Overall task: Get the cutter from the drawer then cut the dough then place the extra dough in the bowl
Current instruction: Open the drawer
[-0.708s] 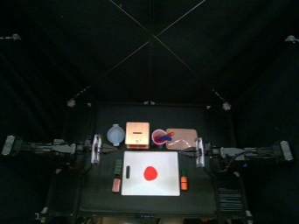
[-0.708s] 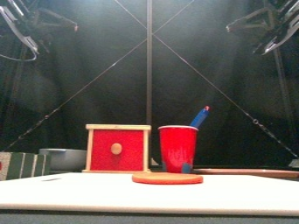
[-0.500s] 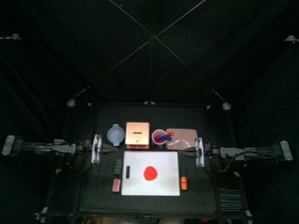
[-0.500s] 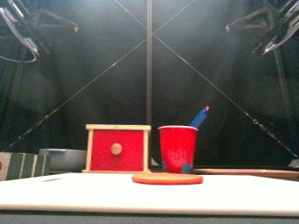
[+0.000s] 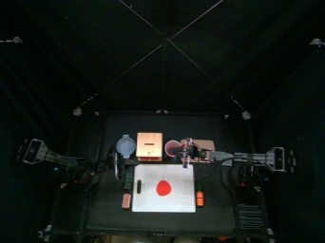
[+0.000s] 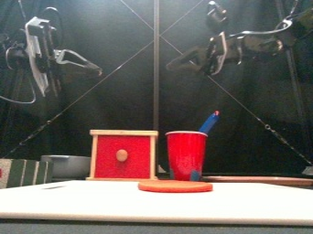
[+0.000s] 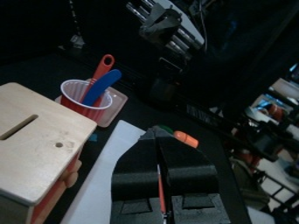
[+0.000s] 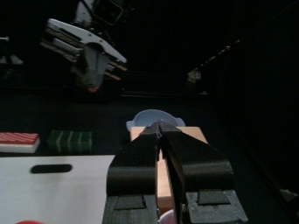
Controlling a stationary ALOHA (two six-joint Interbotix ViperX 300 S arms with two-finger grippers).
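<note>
Your left claw and right claw are closed on nothing above the desk, and the hidden cutter is likely inside the wooden box at twelve o'clock from the soft dough, so pinch the small rigid knob on its red drawer front.

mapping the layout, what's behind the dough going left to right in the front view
blue-grey bowl → pale wooden box with red drawer front → red cup with toy knives → flat pink tray
</note>
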